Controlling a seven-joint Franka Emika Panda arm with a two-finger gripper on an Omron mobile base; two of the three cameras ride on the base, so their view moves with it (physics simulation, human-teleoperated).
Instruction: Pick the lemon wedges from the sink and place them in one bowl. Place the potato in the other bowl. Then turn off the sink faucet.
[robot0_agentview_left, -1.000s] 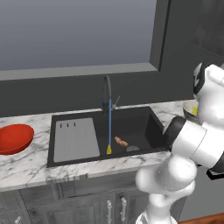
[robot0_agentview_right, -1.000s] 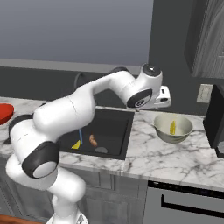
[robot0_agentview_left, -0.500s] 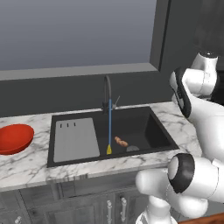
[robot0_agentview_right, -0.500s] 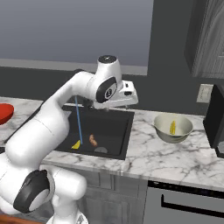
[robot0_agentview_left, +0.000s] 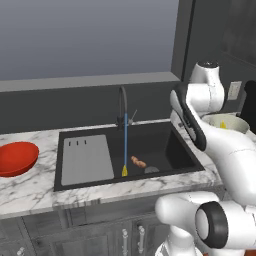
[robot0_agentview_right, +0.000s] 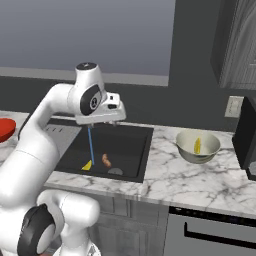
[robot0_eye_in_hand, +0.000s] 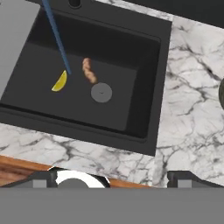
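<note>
Our jaws (robot0_agentview_right: 116, 121) hang above the big black rectangular sink (robot0_eye_in_hand: 144, 65), and whether they are parted or closed we cannot tell. Below us, one small yellow lemon wedge (robot0_eye_in_hand: 60, 82) lies on the basin floor beside the orange-brown lumpy potato (robot0_eye_in_hand: 89, 70), near the round grey drain (robot0_eye_in_hand: 101, 92); the thin blue stream (robot0_agentview_left: 125, 142) falls from the dark gooseneck faucet (robot0_agentview_left: 121, 105). Another yellow wedge (robot0_agentview_right: 197, 145) sits in the pale grey-beige bowl (robot0_agentview_right: 197, 155) on the marble tabletop (robot0_agentview_right: 200, 175), so we judge the sink wedge is next. The wide red bowl (robot0_agentview_left: 16, 158) awaits the potato.

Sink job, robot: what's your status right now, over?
Gripper above the sink, carrying nothing seen. One lemon wedge in grey bowl; other wedge and potato in basin. Water running.
</note>
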